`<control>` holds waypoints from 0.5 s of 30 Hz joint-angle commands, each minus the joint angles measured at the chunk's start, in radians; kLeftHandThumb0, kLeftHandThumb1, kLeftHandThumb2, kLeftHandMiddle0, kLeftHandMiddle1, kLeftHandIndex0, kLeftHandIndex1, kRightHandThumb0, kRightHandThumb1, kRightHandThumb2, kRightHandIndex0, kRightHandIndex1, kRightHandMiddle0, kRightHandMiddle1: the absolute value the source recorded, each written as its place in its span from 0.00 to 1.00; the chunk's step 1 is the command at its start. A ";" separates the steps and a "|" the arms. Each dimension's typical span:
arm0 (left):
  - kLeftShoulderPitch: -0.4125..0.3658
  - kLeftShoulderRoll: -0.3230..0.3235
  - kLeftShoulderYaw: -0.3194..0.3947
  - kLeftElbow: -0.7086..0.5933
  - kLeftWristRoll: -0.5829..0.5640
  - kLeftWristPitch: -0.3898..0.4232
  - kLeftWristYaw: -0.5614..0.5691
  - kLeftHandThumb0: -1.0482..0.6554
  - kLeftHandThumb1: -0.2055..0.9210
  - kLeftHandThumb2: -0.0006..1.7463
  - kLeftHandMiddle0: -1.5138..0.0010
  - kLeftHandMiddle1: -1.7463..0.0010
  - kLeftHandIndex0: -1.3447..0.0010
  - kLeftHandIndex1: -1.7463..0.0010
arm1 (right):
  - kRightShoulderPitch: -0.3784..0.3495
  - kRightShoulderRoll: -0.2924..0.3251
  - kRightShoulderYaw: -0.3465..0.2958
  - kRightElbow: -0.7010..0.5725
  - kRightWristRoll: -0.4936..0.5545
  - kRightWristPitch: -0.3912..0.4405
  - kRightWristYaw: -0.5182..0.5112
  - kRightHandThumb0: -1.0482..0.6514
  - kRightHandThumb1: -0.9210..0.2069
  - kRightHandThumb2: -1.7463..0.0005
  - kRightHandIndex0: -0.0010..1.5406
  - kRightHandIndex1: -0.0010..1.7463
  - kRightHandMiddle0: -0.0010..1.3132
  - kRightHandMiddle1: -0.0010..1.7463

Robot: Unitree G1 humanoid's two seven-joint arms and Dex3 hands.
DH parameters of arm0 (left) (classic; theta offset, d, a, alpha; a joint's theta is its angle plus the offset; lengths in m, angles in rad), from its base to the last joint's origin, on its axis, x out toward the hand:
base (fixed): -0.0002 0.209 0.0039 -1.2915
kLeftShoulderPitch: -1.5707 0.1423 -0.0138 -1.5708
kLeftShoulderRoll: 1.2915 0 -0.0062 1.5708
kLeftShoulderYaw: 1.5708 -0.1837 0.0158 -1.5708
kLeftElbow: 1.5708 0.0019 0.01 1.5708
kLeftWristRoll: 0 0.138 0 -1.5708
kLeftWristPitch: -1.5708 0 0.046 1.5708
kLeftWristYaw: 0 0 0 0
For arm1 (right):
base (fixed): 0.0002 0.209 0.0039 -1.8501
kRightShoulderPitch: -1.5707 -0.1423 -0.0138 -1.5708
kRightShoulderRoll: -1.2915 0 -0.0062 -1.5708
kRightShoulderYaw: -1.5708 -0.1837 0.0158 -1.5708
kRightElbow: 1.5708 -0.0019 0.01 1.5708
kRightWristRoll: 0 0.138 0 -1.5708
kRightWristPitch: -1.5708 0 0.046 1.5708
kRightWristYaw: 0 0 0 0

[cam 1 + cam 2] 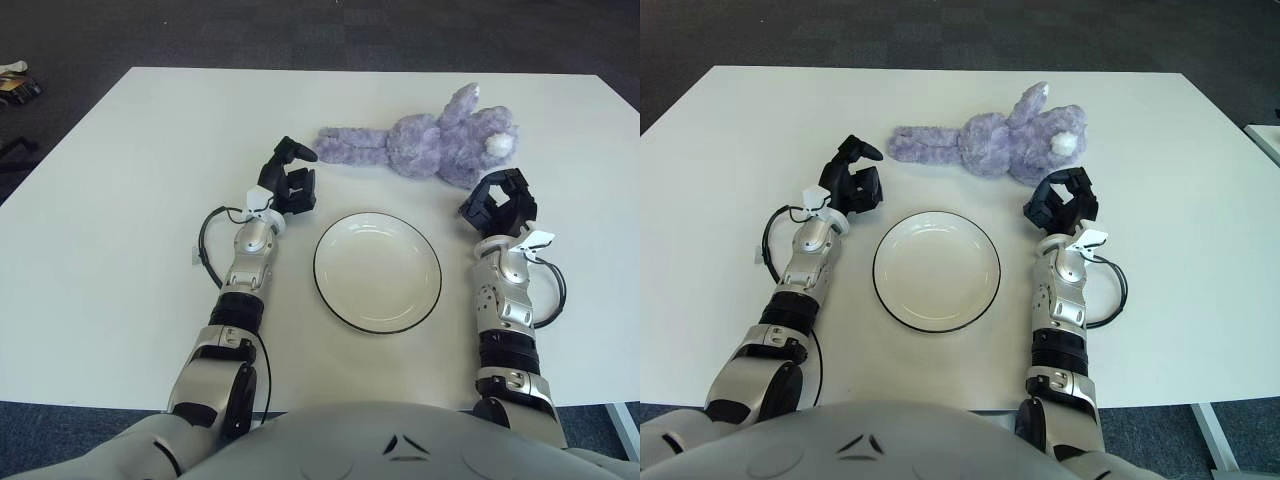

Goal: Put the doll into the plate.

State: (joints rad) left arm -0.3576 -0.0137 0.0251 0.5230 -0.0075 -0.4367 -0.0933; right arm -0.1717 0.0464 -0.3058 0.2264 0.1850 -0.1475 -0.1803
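A purple plush doll [425, 140] with a white patch lies on its side on the white table, beyond the plate. The white plate [377, 271] with a dark rim sits empty between my two arms. My left hand [289, 181] is left of the plate, close to the doll's long ears, fingers nearly closed and holding nothing. Just below the doll's body, to the right of the plate, my right hand [500, 203] has relaxed, empty fingers.
The white table [120, 200] extends wide on the left. Dark carpet lies beyond its far edge, with a small object [17, 82] on the floor at the top left.
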 commanded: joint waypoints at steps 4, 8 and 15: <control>0.059 0.045 -0.019 0.016 0.034 -0.012 -0.016 0.37 0.67 0.58 0.39 0.00 0.68 0.00 | 0.092 0.040 -0.011 0.090 0.016 0.045 -0.016 0.34 0.50 0.28 0.65 1.00 0.44 1.00; 0.058 0.061 -0.037 0.002 0.056 -0.008 -0.021 0.38 0.69 0.57 0.44 0.00 0.69 0.00 | 0.088 0.037 -0.014 0.097 0.015 0.039 -0.015 0.34 0.50 0.28 0.65 1.00 0.44 1.00; 0.060 0.083 -0.061 -0.048 0.039 0.035 -0.078 0.59 0.73 0.53 0.75 0.02 0.77 0.02 | 0.081 0.025 -0.018 0.106 0.011 0.044 -0.018 0.34 0.50 0.28 0.65 1.00 0.44 1.00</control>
State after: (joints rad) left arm -0.3451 0.0554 -0.0252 0.4760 0.0381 -0.4293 -0.1397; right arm -0.1780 0.0447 -0.3070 0.2343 0.1849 -0.1497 -0.1803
